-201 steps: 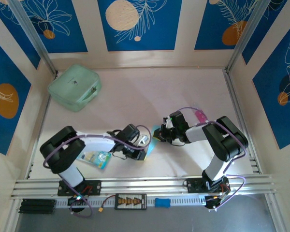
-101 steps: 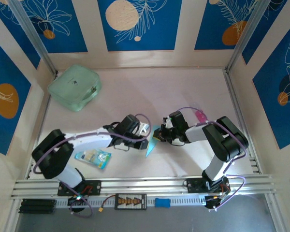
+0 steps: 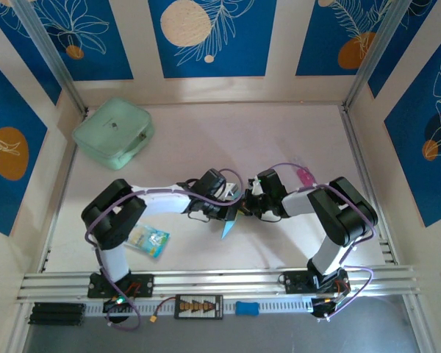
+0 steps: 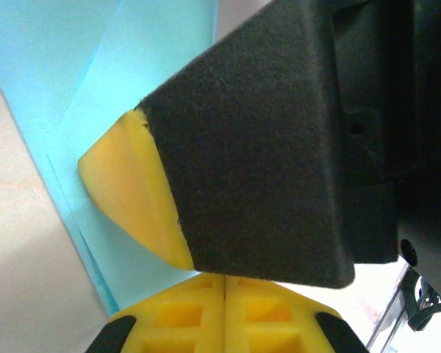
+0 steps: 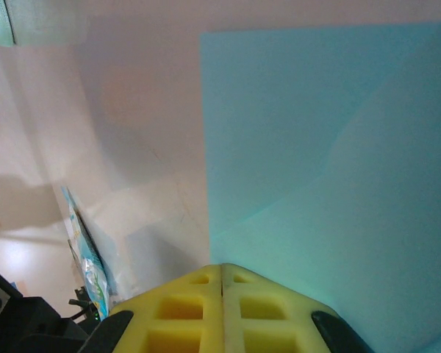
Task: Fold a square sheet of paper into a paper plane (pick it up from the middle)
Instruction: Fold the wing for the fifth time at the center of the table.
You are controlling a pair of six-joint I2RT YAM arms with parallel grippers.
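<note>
Since half a second ago the left gripper (image 3: 231,212) has moved further from the pouch (image 3: 112,132), toward the right, and now it meets the right gripper (image 3: 246,208) almost tip to tip. The right gripper has not moved. Both are well apart from the pouch, on its near right side.

At that same place lies the paper (image 3: 226,229), under the two tips, and its pointed end sticks out on the near side of them. It is partly folded, with slanted creases.

The left jaws are fully closed, with nothing seen between them, over the paper and close against the right gripper. The right jaws are also closed over the paper; whether they pinch it I cannot tell.

The packet (image 3: 147,240) lies nearer than the pouch, well apart from it.
</note>
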